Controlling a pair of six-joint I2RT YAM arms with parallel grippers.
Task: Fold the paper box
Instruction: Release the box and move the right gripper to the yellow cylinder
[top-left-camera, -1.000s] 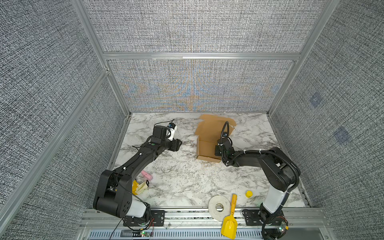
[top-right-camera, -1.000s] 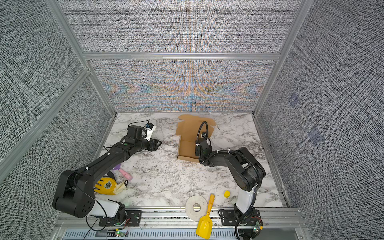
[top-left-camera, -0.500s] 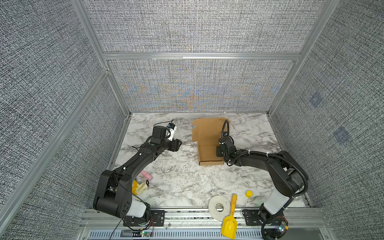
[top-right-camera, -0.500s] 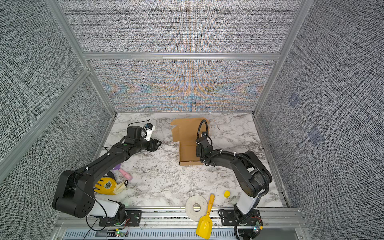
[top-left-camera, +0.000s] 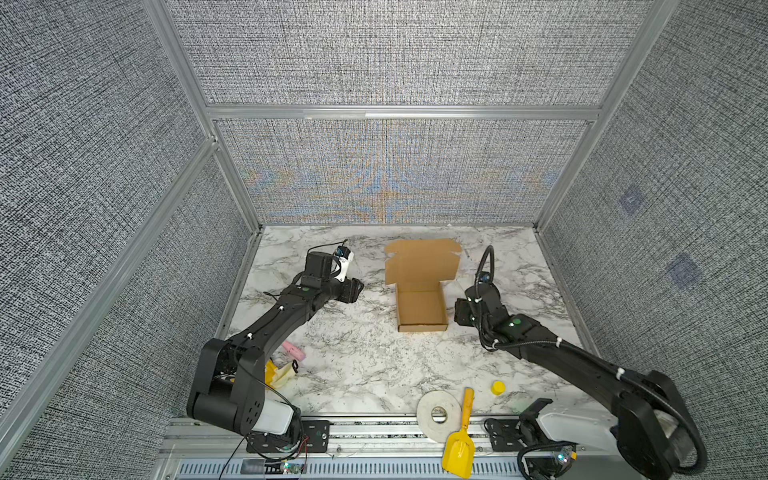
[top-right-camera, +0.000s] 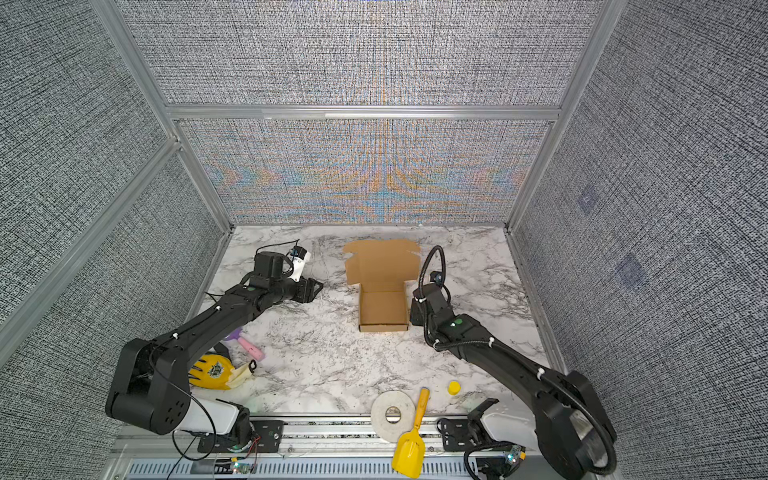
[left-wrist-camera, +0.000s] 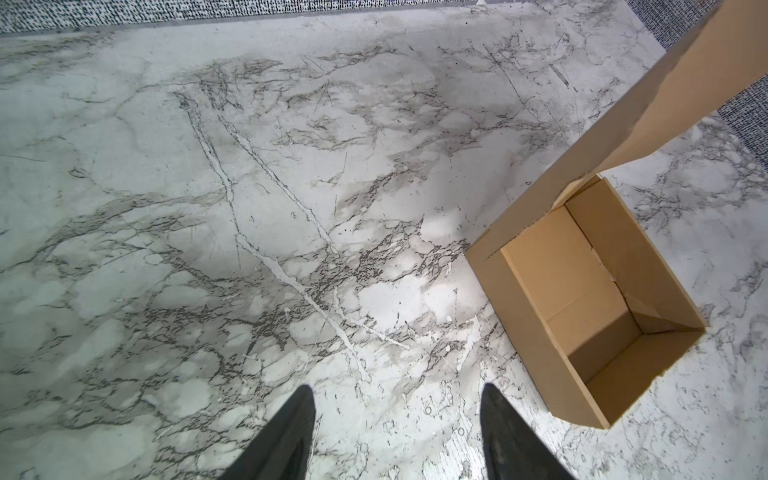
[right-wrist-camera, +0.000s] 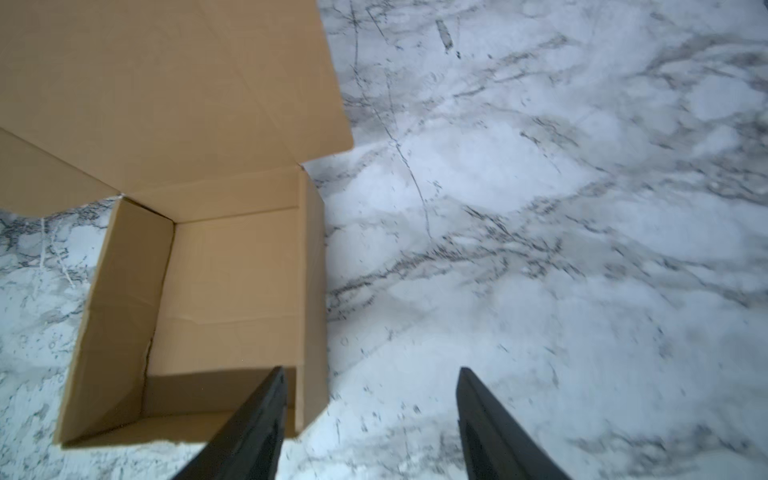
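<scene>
Left claw (left-wrist-camera: 395, 385) and right claw (right-wrist-camera: 370, 369) spread empty, paper box (top-left-camera: 420, 307) between them

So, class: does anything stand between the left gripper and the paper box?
Nothing visible does: only bare marble table lies between the left gripper and the paper box.

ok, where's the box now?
In both top views the box sits centre-back on the table, lid open. The open right gripper is close by its right wall; the left gripper is well off to its left.
</scene>
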